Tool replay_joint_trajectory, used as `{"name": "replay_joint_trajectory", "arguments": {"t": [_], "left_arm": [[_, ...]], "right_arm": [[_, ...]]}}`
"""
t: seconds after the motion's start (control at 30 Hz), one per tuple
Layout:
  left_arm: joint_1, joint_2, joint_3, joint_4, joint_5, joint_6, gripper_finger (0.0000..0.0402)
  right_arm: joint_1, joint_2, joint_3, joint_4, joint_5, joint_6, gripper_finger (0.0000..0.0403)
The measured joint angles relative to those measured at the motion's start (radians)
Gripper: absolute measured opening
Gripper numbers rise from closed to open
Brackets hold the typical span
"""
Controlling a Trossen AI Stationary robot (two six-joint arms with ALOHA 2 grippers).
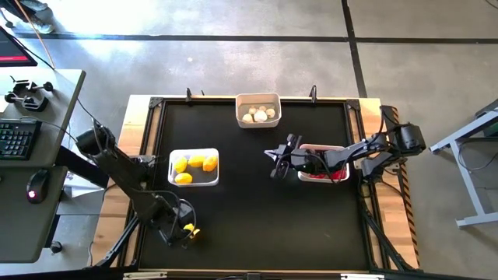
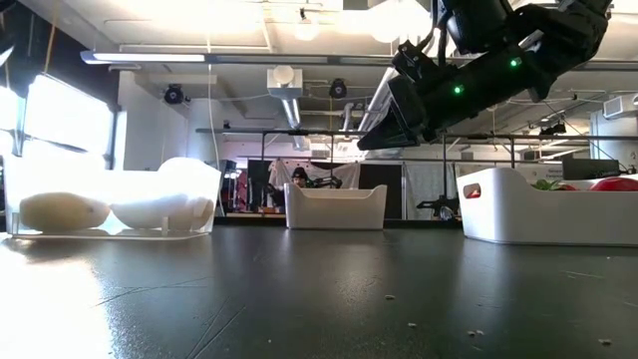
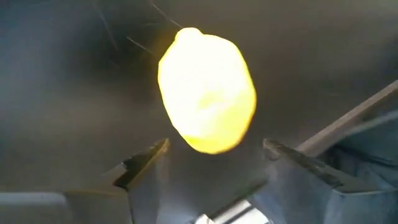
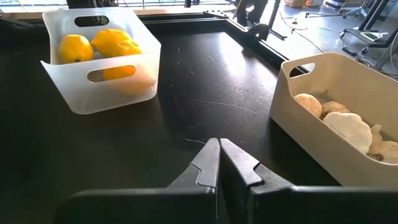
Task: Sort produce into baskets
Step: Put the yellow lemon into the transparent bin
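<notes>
A yellow lemon lies on the black table near its front left corner; it also shows in the high view. My left gripper is open just over the table, with one fingertip on either side of the lemon's near end, and it does not touch the lemon. My right gripper is shut and empty. It hovers above the table's middle, just left of the basket of red tomatoes. A basket of lemons stands at the left. A basket of white garlic bulbs stands at the far edge.
The black mat has a raised frame along its edges. A desk with a keyboard and a mouse stands beyond the table's left side. Open mat lies between the three baskets.
</notes>
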Motion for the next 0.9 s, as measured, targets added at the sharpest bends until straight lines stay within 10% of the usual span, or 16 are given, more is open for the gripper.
{"name": "replay_joint_trajectory", "arguments": {"t": [0.57,0.9], "left_arm": [[-0.002,0.024,-0.001,-0.277,0.031,0.115,0.0264],[0.000,-0.018,0.006,-0.294,-0.096,0.542,0.0264]], "right_arm": [[0.000,0.000,0.000,0.000,0.000,0.000,0.0000],[0.000,0.000,0.000,0.000,-0.009,0.000,0.0000]]}}
